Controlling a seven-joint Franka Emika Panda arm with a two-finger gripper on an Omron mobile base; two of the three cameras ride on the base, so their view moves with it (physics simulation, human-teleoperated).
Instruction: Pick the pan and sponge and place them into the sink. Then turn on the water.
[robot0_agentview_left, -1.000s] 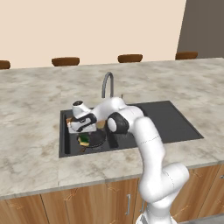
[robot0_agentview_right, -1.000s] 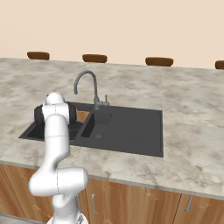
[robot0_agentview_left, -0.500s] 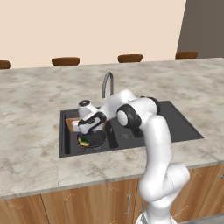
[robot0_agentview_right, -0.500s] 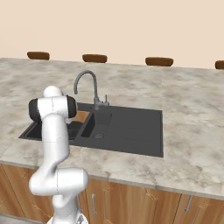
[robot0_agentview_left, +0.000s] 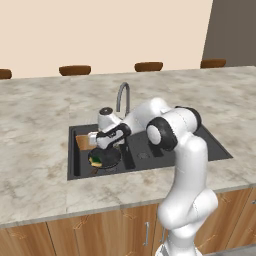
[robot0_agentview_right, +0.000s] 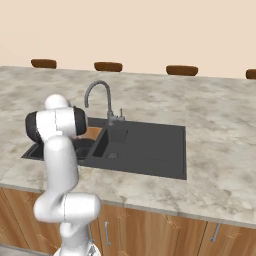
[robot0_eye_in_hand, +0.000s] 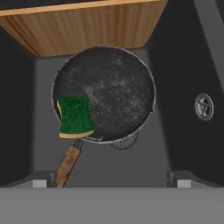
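The black pan (robot0_eye_in_hand: 105, 94) lies in the left basin of the sink (robot0_agentview_left: 150, 150), its brown handle (robot0_eye_in_hand: 68, 162) pointing toward the camera. On the pan's rim next to the handle rests the green-and-yellow sponge (robot0_eye_in_hand: 75, 116). My gripper (robot0_eye_in_hand: 111, 181) hovers open straight above them, with nothing between its fingertips (robot0_eye_in_hand: 43, 180). From the left base view, the gripper (robot0_agentview_left: 98, 144) hangs just over the pan (robot0_agentview_left: 106, 159) and sponge (robot0_agentview_left: 95, 161). No water falls from the grey faucet (robot0_agentview_left: 122, 97).
A wood-brown panel (robot0_eye_in_hand: 87, 26) sits at the basin's far end, beyond the pan. The right basin holds a drain (robot0_eye_in_hand: 204, 106), with the flat drainboard (robot0_agentview_right: 160, 145) beyond it. The faucet (robot0_agentview_right: 97, 90) rises behind the sink. Marble counter (robot0_agentview_left: 40, 130) surrounds it.
The hand has drifted slightly right and up over the left basin, and the arm's elbow has swung right. Pan and sponge have stayed put. The jaws remain open.
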